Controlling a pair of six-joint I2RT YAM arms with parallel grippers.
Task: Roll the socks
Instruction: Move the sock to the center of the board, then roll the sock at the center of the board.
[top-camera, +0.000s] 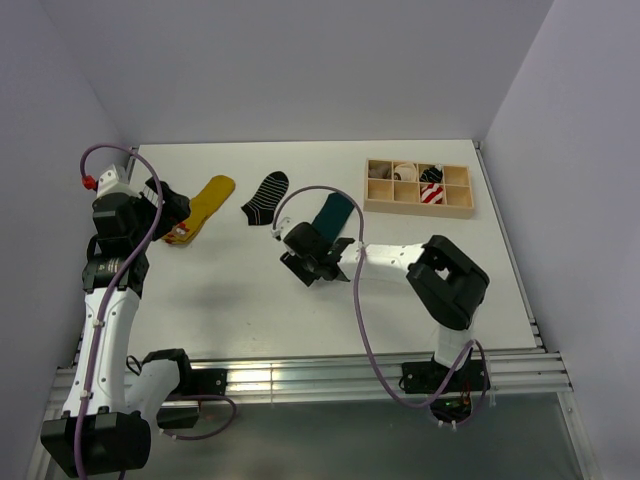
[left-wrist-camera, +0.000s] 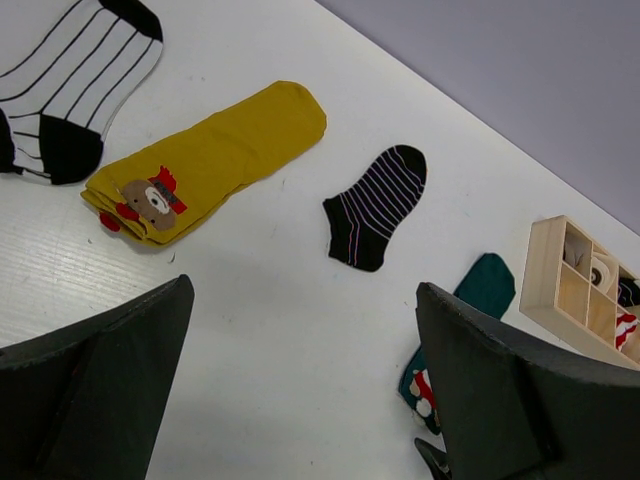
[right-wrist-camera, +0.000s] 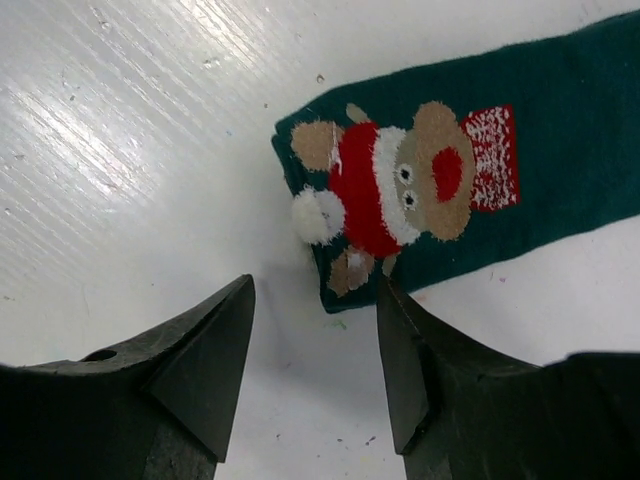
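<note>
One dark green sock (top-camera: 333, 212) lies flat in the top view, at twelve o'clock from the right gripper (top-camera: 318, 262). Left wrist view: the left gripper (left-wrist-camera: 300, 300) gapes wide, empty. Right wrist view: jaws parted, holding nothing, sock's bear end at one o'clock. Limp, light fabric; I would pinch that end's edge.

Lab: plain-walled robot table (top-camera: 240, 300)

Bright even light, all pretty sharp
Glare streaks on the table (right-wrist-camera: 120, 110) in the right wrist view, soft shadow beside the left arm (top-camera: 100, 310) up top
</note>
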